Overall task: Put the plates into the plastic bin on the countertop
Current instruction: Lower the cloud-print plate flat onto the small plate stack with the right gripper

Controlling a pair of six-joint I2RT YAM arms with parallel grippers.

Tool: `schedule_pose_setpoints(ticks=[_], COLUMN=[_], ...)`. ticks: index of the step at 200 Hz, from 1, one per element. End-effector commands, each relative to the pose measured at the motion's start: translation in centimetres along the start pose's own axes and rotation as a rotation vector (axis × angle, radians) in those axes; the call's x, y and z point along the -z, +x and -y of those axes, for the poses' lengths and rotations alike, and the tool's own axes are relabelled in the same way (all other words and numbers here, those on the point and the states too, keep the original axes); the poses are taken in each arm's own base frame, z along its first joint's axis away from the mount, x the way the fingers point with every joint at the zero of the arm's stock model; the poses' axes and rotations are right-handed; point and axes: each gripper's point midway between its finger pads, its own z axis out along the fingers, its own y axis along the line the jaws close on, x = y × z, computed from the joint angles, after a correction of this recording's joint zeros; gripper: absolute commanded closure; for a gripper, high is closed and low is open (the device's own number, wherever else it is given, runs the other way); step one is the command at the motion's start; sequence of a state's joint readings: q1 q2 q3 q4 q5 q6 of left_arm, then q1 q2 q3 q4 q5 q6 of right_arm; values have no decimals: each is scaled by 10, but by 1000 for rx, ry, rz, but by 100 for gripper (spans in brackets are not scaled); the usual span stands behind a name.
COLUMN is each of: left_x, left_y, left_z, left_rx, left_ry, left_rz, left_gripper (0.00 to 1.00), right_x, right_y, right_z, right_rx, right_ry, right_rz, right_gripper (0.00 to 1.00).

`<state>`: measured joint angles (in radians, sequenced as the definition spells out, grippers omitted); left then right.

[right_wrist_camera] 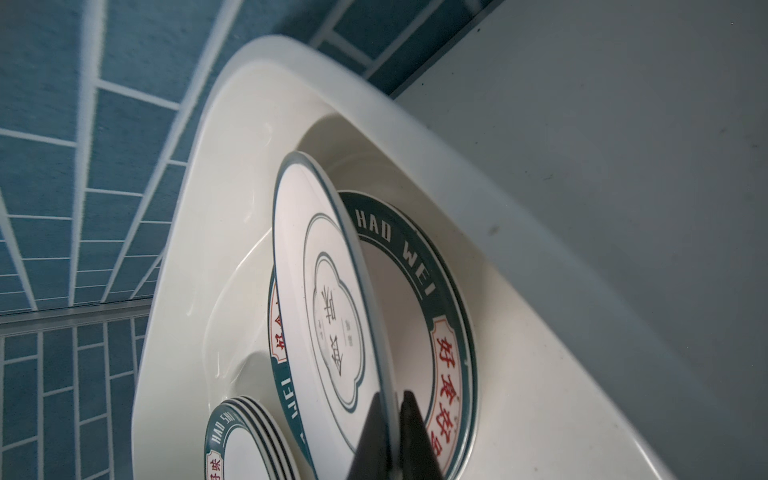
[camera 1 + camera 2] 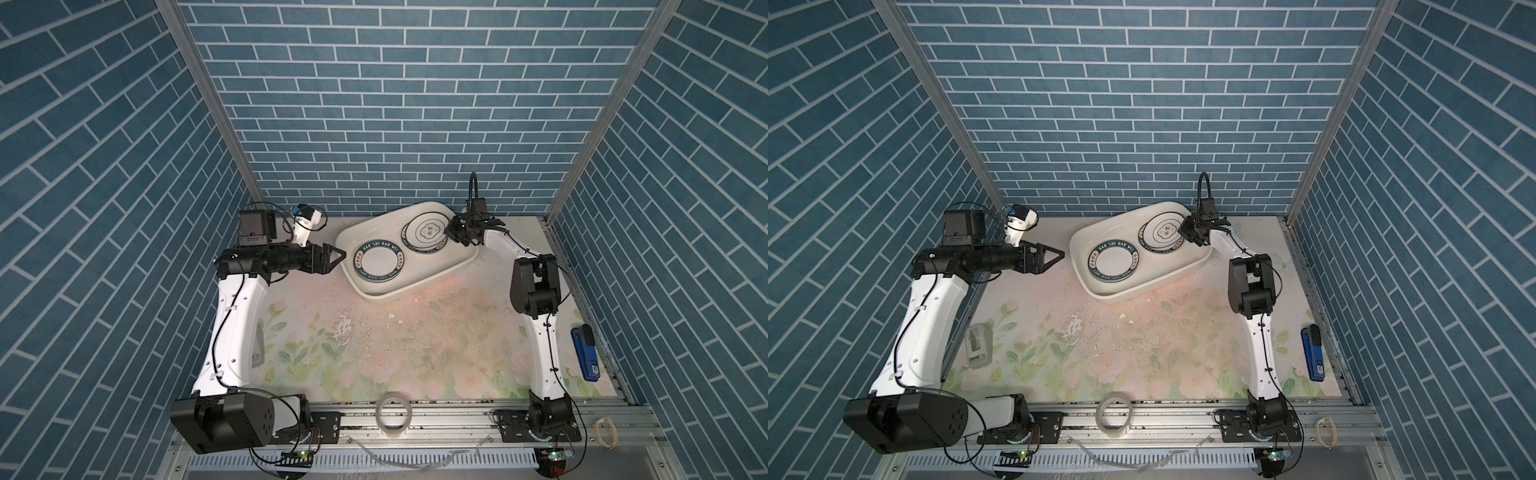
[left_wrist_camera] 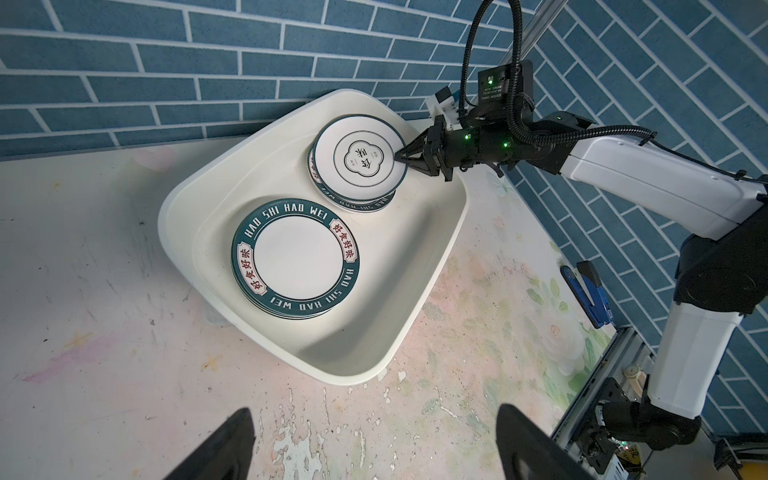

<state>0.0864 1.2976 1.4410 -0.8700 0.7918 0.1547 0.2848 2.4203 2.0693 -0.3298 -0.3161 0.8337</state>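
Toward the back of the floral worktop, set askew near the blue brick-pattern wall, sits the white plastic bin; two piles of plates lie inside it, side by side; at the end nearer the left arm is a stack of lettered plates, flat and several deep; the top one has a white centre and a dark green rim reading "HAO SHI HAO WEI" in white capitals twice round, with red Chinese characters, 好食好味, in two pale panels; at the other end a second lettered stack carries the same green rim and red characters; over it hangs the emblem plate, white with a thin green edge and a flower-shaped outline round dark characters too small to read.

The right gripper has its fingers closed tight on this plate's rim, one on each face; the plate is tilted, raised at the gripped side, and its far edge seems to rest on the stack below, though the angle leaves that unsure; the left gripper hovers just beside the bin's end, over bare worktop; its fingers are spread wide and hold nothing.

On the front rail rests a clear tape roll; a blue stapler lies at the worktop's right edge, its small white label illegible.
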Motion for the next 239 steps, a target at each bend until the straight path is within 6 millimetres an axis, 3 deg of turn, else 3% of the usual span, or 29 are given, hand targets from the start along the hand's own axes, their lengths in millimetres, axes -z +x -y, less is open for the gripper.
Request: schedule_pose_setpoints(ticks=[1,53,107,239], left_x=[3,3,6,7], left_y=[5,5,5,6], left_z=[7,8,12,14], left_rx=[-11,-17,-20,-25], left_ry=[22,25,31,35], left_rz=[-2,2,10,15], left_gripper=[8,8,8,8], right_x=[6,12,18,19], right_y=[-4,3,10,18], right_z=[-8,-8,-4,2], right_rx=[-14,-14,-12,-17], right_ry=[-25,-20,-3,15], right_rz=[1,-10,-19,-30], right_gripper=[100,97,85,80])
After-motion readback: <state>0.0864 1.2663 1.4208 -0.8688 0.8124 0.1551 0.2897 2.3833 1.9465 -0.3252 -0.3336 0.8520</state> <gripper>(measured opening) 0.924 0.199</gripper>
